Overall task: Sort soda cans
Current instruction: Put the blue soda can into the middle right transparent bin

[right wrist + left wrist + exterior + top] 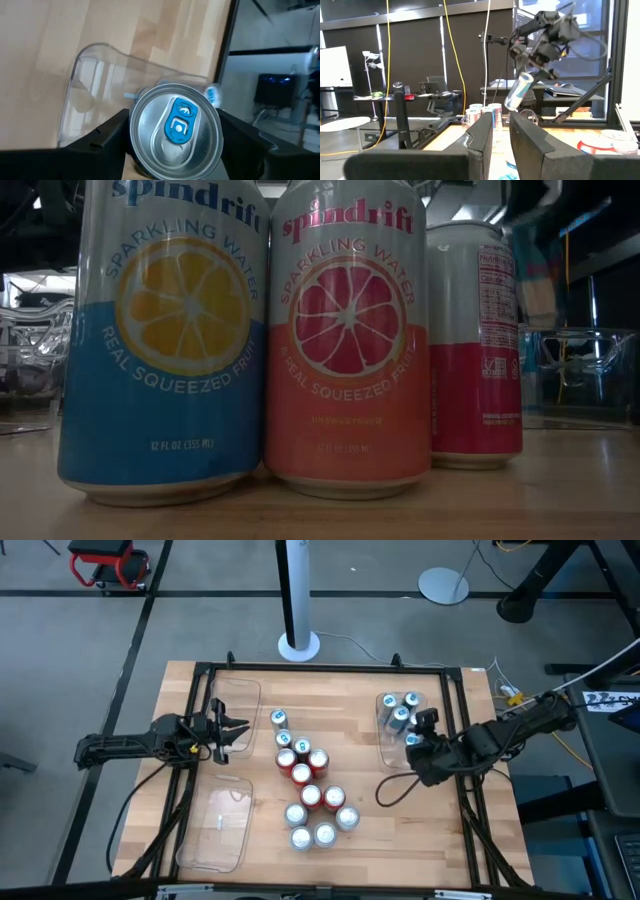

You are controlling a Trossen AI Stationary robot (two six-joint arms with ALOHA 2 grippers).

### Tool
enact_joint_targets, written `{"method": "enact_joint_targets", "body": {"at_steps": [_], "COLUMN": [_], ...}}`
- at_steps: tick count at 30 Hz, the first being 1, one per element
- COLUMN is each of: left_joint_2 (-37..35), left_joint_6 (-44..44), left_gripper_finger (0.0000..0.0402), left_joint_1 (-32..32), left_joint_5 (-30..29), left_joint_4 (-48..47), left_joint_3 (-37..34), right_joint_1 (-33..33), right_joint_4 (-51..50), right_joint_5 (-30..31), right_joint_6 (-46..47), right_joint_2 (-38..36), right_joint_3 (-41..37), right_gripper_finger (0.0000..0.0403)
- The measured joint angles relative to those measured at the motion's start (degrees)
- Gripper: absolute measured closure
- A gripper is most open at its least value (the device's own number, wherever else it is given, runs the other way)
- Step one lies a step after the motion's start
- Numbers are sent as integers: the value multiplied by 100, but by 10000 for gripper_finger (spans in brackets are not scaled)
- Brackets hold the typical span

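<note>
My right gripper (420, 743) is shut on a soda can with a silver top and blue tab (176, 131). It holds the can above the clear tray (388, 740) at the table's right, where three more blue-tab cans (400, 706) stand. A cluster of red-top and silver-top soda cans (310, 790) stands upright on the table's middle. The low view shows three of them close up (350, 340). My left gripper (240, 730) waits slightly open at the table's left side, touching nothing. My right gripper pinches the can's side wall (137, 137) between its two fingers (107, 132), one on either side of the body below the top rim. The fingers slant down from above. The can (519, 91) hangs tilted below them, top toward the wrist, lifted clear of the tray.
Two clear trays (232, 705) (215, 825) lie at the table's left, far and near. A black frame (320, 668) runs round the wooden top. A black cable (395, 785) loops on the table below the right arm.
</note>
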Motion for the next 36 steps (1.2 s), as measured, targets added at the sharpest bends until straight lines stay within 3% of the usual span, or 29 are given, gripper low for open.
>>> {"method": "enact_joint_targets", "body": {"at_steps": [6, 15, 36], "left_joint_2": [-1, -2, -1], "left_joint_6": [0, 0, -2], "left_gripper_finger": [343, 343, 343], "left_joint_1": [1, 0, 0], "left_joint_5": [-1, -2, -2], "left_joint_4": [14, 17, 19], "left_joint_3": [0, 0, 2], "right_joint_1": [-15, -16, -17], "right_joint_4": [1122, 2040, 2699], "right_joint_5": [-202, -55, 270], "right_joint_6": [94, 158, 720], "right_joint_2": [-798, -1711, -2084], "right_joint_3": [-1221, -2352, -3557], "right_gripper_finger": [157, 157, 157]}}
